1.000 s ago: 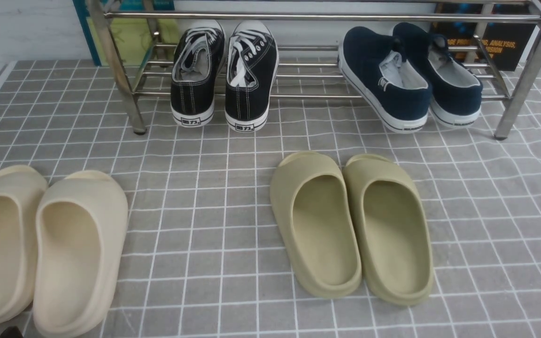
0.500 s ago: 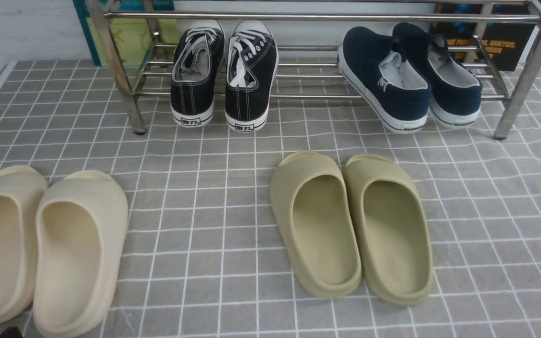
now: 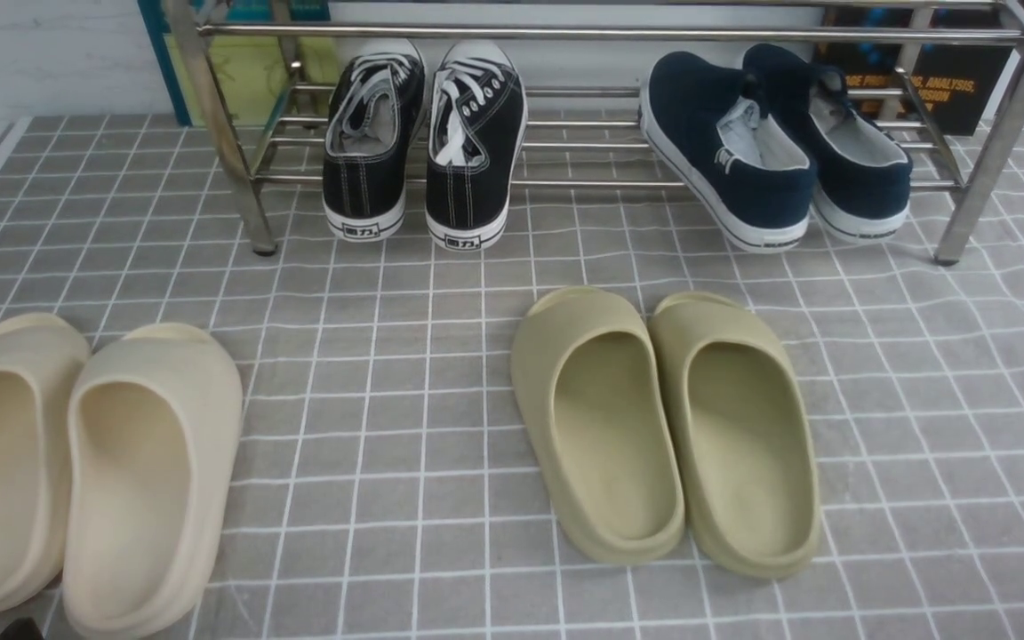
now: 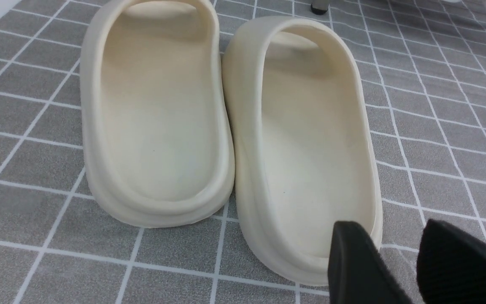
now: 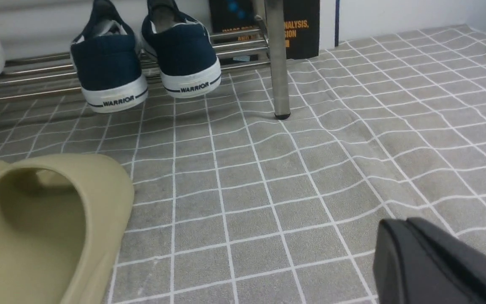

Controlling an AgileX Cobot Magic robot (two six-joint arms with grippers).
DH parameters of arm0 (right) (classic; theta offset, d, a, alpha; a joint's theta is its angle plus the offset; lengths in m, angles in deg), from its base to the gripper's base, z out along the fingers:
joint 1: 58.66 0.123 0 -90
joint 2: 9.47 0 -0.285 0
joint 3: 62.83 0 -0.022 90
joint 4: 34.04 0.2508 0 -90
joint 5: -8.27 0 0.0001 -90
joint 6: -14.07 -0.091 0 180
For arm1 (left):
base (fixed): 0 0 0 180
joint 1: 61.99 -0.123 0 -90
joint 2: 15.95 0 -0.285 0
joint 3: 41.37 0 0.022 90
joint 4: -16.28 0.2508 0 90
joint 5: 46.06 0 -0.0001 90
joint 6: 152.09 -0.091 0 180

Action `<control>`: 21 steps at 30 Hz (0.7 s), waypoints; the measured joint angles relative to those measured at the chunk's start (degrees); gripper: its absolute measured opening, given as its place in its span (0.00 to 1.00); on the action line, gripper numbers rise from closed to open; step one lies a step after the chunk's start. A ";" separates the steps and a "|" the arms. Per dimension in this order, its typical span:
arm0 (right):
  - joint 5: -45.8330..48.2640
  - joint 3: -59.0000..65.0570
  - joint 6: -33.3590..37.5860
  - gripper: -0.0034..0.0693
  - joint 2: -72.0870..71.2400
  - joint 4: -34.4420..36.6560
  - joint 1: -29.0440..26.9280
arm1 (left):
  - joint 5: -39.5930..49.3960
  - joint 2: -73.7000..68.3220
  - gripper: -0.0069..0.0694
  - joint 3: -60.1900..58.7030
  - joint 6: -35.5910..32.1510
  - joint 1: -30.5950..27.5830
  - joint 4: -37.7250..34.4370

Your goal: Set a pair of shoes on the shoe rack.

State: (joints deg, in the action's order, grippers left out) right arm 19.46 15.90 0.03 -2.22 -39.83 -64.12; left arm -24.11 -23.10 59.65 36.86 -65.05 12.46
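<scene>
The pair of shoes (image 3: 699,107), navy slip-ons with white soles, rests on the right part of the shoe rack (image 3: 601,32), heels toward me and hanging over the front bar. In the right wrist view their heels (image 5: 108,63) read "WARRIOR", beside a rack leg (image 5: 277,63). My left gripper (image 4: 395,230) is open and empty, one finger (image 4: 352,261) over the heel rim of a cream slipper (image 4: 310,139). My right gripper (image 5: 399,223) is shut and empty, low over the checked cloth, well back from the rack.
Black lace-up sneakers (image 3: 423,133) sit on the rack's left part. Two cream slippers (image 3: 76,462) lie at the near left, two olive slippers (image 3: 663,427) in the middle. The grey checked cloth (image 3: 388,356) is wrinkled at the right. A dark book (image 5: 302,25) stands behind the rack.
</scene>
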 joint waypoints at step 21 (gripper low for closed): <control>10.29 -0.42 2.55 0.04 0.00 0.70 3.94 | 0.05 0.00 0.40 0.00 0.00 0.00 0.00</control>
State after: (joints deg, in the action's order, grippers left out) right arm 29.75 15.49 2.57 -2.22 -39.13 -60.18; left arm -24.05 -23.10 59.65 36.86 -65.05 12.46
